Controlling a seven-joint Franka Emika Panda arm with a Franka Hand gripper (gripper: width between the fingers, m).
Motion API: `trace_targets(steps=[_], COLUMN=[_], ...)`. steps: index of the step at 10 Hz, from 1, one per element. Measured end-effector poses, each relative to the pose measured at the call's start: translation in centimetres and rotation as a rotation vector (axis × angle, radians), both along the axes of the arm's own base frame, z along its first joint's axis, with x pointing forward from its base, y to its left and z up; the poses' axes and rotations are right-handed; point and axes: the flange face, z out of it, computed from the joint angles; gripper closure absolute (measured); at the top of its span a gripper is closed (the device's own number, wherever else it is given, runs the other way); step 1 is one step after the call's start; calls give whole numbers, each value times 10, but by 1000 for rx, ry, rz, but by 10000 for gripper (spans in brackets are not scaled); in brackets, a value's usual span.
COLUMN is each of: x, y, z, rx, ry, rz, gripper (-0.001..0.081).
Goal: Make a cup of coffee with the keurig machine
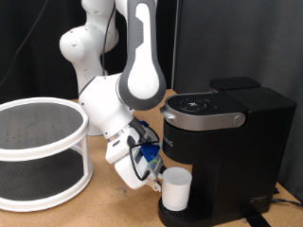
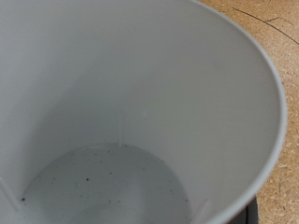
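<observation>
The white cup (image 1: pixel 176 189) stands upright on the drip tray under the brew head of the black keurig machine (image 1: pixel 237 132), whose silver-grey lid is down. My gripper (image 1: pixel 157 176) is near the cup's rim on the side towards the exterior view's left, right against it; its fingers are hidden by the hand and blue cabling. In the wrist view the empty inside of the cup (image 2: pixel 140 103) fills the frame, with dark specks on its bottom. No fingers show there.
A white two-tier round rack (image 1: pixel 38 151) stands at the exterior view's left on the wooden table (image 1: pixel 104 203). The machine's body rises close behind the cup. A dark edge of the drip tray (image 2: pixel 247 215) shows beside the cup.
</observation>
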Motion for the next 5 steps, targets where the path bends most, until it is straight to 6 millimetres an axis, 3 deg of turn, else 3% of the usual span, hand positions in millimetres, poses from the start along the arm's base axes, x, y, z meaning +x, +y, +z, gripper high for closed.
trace_targets(steps=[1,2,5], x=[0,-2,-14], y=[-2,-5,-23], z=[2,4,21], rx=[0,1,22], ry=[-3,-5,3], rz=[1,6,28], gripper=[228,62,2])
